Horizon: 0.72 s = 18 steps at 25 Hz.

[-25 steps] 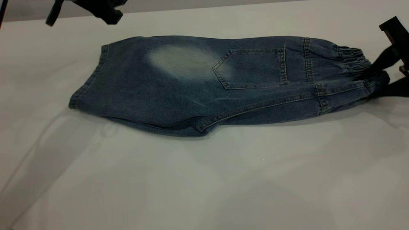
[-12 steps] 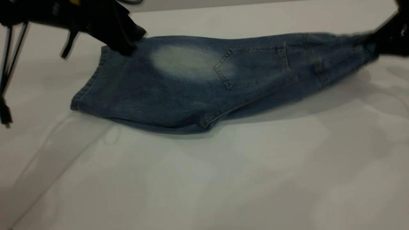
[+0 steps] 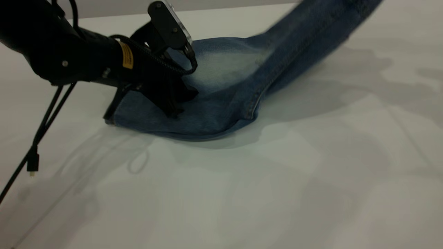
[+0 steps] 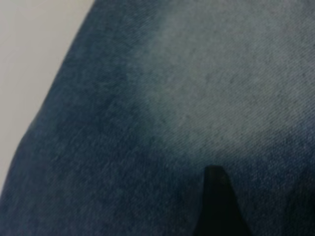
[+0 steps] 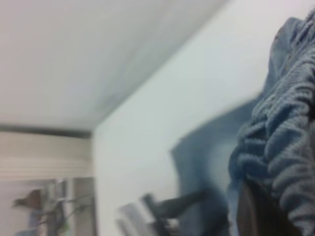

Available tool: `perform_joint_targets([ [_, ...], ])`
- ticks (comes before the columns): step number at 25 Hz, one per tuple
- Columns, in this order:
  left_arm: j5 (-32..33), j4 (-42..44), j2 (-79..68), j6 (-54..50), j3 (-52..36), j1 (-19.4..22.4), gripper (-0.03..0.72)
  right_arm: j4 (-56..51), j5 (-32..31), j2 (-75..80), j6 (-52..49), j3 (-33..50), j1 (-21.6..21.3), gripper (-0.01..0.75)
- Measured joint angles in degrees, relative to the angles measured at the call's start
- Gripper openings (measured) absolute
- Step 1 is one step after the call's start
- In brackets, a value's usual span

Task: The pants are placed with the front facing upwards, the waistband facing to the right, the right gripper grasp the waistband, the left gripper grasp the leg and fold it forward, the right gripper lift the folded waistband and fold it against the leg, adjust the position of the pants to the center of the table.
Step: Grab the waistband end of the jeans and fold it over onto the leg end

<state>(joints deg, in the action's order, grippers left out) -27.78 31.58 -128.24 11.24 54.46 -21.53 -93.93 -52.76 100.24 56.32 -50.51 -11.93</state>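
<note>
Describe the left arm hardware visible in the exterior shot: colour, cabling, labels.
The left arm is matte black with a rounded, bulky housing and a yellow label near the wrist. A braided black cable loops to a flat black camera module with visible screws. Thin black wires hang below, ending in a small plug. The left gripper is black too.

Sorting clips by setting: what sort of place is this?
Probably a robot test bench: a bare white table, denim pants as the only item, and the left gripper trailing loose cables.
</note>
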Motion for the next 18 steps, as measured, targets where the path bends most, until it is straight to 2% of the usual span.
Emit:
perform_joint_targets([
  [6, -0.93, -0.46, -1.15, -0.16, 0.05, -3.42, 0.379, -1.83, -7.72, -0.16, 1.76, -0.34, 1.86, 0.05],
  [14, -0.61, 0.0, -0.86, -0.06, 0.05, -4.96, 0.343, -2.32, -6.99, -0.17, 5.86, -0.34, 9.92, 0.05],
  [18, 4.02, 0.2, 2.06, 1.54, -0.06, -4.79, 0.343, -2.12, -6.83, -0.17, 6.43, -0.34, 10.82, 0.049],
])
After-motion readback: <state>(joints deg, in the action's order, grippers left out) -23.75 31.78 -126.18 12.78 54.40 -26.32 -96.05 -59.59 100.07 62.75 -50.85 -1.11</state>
